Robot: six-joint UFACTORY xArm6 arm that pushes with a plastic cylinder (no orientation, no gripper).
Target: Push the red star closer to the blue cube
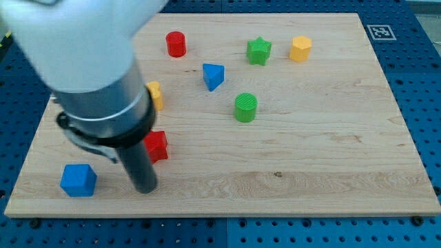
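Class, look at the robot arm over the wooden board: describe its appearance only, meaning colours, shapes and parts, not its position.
The arm is a bulky, blurred white housing at the view's top left. Below it sits a grey cylindrical section ringed by a black collar. From that a straight dark rod runs down to my tip. No cables or markings show.

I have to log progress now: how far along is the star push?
Done: my tip is down on the board, just below-left of the red star, between it and the blue cube. In hand: nothing visibly pushing toward the cube. Left: a gap remains; the tip probably must get to the star's right side.
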